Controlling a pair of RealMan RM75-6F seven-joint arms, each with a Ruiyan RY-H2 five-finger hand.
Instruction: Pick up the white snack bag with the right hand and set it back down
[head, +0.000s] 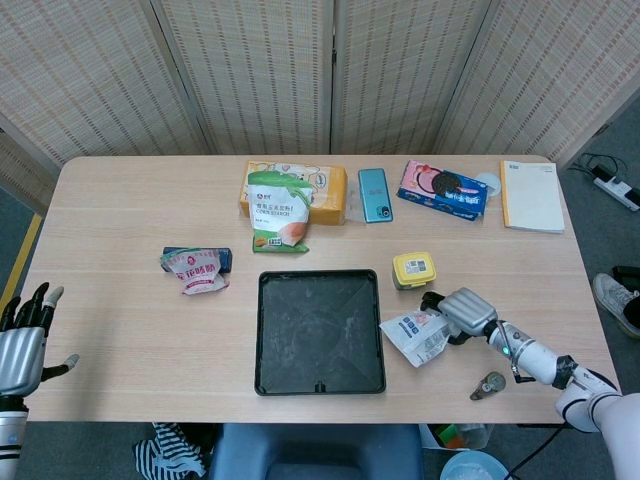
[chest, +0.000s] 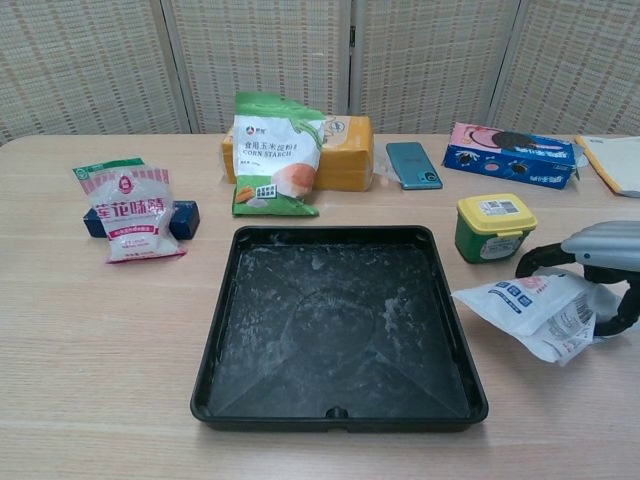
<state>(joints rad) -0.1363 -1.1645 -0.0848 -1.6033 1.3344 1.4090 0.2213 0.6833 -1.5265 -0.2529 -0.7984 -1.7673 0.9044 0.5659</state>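
Your right hand (chest: 600, 262) grips the white snack bag (chest: 530, 308) at its right end; the bag's long axis runs leftward from the hand, its tip just beside the black tray (chest: 335, 405). The left hand (head: 20, 345) hangs open, well apart. Behind the bag, the yellow-lidded tub (chest: 494, 228) crowds the lift.

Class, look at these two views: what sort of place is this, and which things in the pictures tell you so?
Probably a robot test room, not a home: a bare wooden table set with groceries and a black tray, woven folding screens behind, and the right robot hand gripping a white snack bag.
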